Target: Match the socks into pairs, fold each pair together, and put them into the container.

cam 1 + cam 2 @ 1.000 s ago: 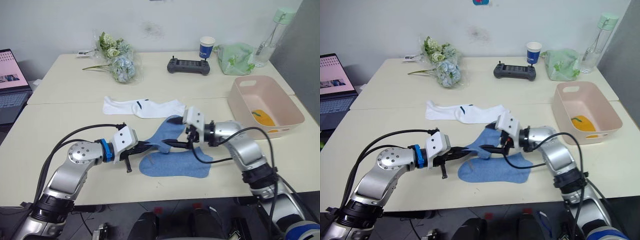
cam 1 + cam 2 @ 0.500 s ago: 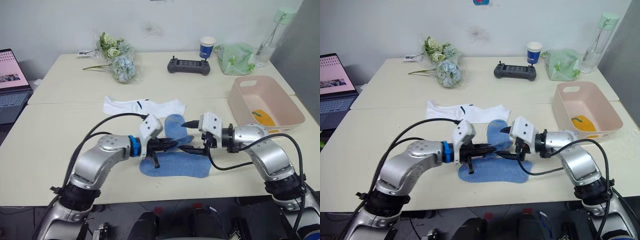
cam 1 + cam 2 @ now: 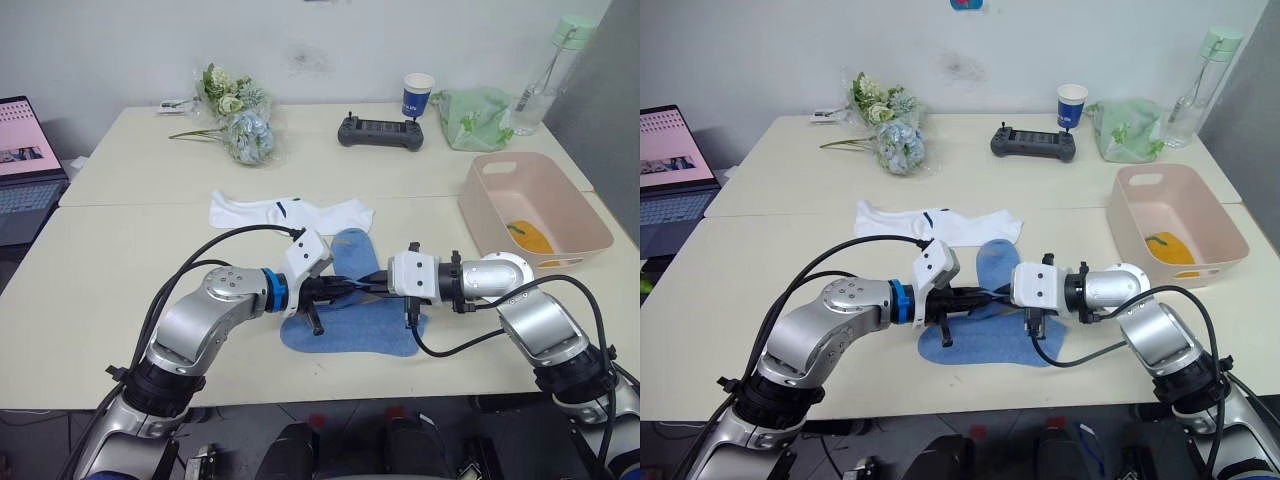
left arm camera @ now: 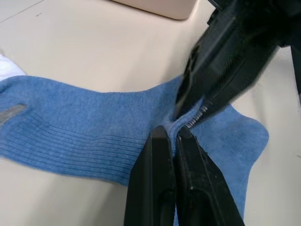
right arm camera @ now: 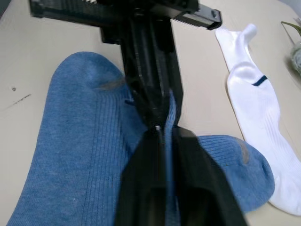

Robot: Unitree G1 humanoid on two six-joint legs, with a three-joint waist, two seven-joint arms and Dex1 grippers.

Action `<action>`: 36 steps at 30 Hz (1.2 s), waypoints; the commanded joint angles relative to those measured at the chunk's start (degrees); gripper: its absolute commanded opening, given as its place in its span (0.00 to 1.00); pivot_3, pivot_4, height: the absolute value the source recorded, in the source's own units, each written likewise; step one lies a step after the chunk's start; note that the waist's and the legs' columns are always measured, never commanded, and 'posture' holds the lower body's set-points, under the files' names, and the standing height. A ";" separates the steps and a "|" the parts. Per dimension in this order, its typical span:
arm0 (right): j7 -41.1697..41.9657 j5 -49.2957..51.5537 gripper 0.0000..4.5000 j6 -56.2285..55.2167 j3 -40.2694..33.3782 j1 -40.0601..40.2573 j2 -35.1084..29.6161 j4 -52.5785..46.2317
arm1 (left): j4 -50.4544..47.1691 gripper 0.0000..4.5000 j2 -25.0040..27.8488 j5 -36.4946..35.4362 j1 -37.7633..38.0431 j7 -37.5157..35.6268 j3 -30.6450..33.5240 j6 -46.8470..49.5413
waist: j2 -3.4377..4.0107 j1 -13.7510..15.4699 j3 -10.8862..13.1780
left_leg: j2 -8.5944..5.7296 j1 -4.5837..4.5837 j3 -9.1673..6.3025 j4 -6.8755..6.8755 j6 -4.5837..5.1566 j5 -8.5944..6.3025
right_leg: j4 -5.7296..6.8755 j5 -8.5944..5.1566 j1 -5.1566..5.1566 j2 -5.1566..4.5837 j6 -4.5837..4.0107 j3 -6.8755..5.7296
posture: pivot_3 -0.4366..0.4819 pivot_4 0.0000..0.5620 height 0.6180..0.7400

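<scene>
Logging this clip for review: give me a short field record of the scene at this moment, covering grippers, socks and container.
left gripper: shut on the blue socks
right gripper: shut on the same blue fold, tip to tip with the left
blue socks: stacked on the table's near half, upper one pinched up
white socks: flat behind the blue ones, untouched
container: pink tub on the right, holding something mustard-yellow

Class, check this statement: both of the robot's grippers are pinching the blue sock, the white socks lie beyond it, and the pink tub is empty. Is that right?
Not quite: the pink tub is not empty. The left eye view shows a mustard-yellow object lying inside it. The rest holds: the left gripper and right gripper both pinch the blue sock, and the white socks lie beyond it.
</scene>
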 commanded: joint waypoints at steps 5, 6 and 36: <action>-0.01 0.06 0.00 -2.77 -3.04 1.38 -1.75 -0.38 | -3.40 0.36 3.25 -3.92 -0.16 -7.55 1.65 -2.99 | -0.02 0.02 0.01 | 0.02 0.00 -0.01 -0.01 0.00 0.00 | 0.00 0.00 -0.01 0.00 0.00 -0.01 | 0.48 0.27 1.00; 0.13 0.24 0.00 -3.11 -3.47 2.10 -2.24 -0.58 | -2.56 0.43 3.76 -5.09 -0.83 -8.47 2.94 -2.57 | -0.02 0.05 0.01 | 0.01 -0.01 -0.01 -0.01 0.00 0.00 | -0.01 0.00 0.00 0.00 0.00 -0.01 | 0.48 0.27 1.00; 1.39 3.72 0.00 -4.61 -6.68 5.21 -2.87 -3.31 | 71.49 0.17 -11.08 20.52 -28.03 -7.65 4.00 -47.93 | -0.19 -0.16 0.10 | -0.06 -0.56 -0.08 0.37 -0.01 0.01 | 0.13 0.01 -0.37 -0.01 0.02 -0.18 | 0.48 0.27 1.00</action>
